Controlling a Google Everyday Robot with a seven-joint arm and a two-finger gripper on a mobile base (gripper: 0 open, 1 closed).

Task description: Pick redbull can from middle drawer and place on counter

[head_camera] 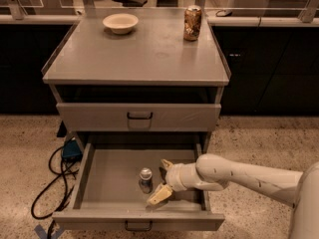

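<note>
The redbull can (145, 179) stands upright on the grey floor of the open middle drawer (107, 180), near its centre. My gripper (160, 180) is inside the drawer just right of the can, with its fingers spread; one cream fingertip (157, 196) lies in front of the can and the other (166, 164) behind it. The can does not look gripped. My white arm (239, 176) reaches in from the right. The counter (139, 51) is the grey cabinet top above.
A cream bowl (120, 22) sits at the counter's back left and a wider brown-gold can (192, 23) at its back right. A closed drawer (139, 116) is above the open one. A blue box and black cables (62, 168) lie on the floor at the left.
</note>
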